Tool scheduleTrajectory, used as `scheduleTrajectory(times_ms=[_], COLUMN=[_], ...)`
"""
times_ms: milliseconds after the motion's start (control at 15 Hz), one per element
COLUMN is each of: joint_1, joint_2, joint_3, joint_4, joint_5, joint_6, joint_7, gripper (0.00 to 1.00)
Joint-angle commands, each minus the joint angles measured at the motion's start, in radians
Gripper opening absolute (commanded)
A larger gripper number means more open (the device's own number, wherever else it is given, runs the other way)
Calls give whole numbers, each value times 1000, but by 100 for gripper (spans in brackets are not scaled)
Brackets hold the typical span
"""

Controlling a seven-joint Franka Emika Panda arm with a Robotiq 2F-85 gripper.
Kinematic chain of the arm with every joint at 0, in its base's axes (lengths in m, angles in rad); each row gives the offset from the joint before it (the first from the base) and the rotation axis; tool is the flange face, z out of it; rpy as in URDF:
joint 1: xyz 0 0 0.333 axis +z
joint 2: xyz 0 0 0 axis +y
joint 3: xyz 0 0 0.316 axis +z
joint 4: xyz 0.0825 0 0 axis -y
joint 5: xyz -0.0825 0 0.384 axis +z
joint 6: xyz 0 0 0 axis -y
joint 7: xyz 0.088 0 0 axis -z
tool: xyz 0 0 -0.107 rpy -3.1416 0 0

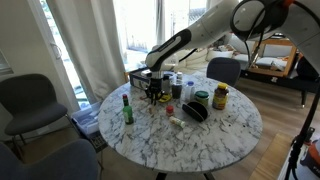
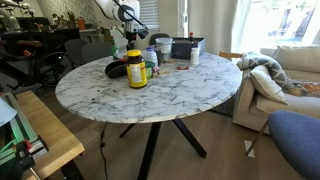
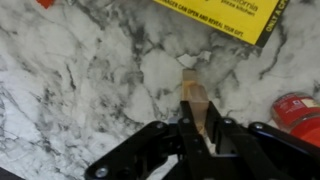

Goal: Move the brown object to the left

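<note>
Brown object point(image 3: 194, 98): slim tan stick, wood-like grain, lower centre of wrist view, against the white-grey veined marble table point(image 3: 80, 80). Can't tell if it's touching the surface. Black claw point(image 3: 198, 132) is pinched closed on its near end. Upper right: yellow label point(image 3: 225, 15), black print "CAN OPEN AND REVEAL YOUR GIFT". Red round item point(image 3: 300, 108) at right edge.

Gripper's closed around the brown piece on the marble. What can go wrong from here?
1. The brown object is thin and held only at one end by the gripper. It may twist or slip when moved.
2. Its far tip points towards the yellow card, so a swing could knock the card.
3. The red item sits close beside the gripper and may get clipped.
</note>
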Motion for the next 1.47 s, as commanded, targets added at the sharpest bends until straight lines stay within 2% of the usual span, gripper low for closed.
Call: scheduleTrajectory(times_ms=[0, 1000, 1067, 1133, 1400], joint_1=[-7, -8, -7, -5, -14], joint_2=[-1, 5, 5, 4, 1], joint_3=[3, -2, -1, -3, 2], joint_4=[-15, -6, -6, -6, -1], joint_5=[11, 7, 7, 6, 19], joint_6=[20, 14, 10, 11, 8], joint_7=[-14, -12, -11, -6, -4], gripper=[4, 4, 43, 43, 72])
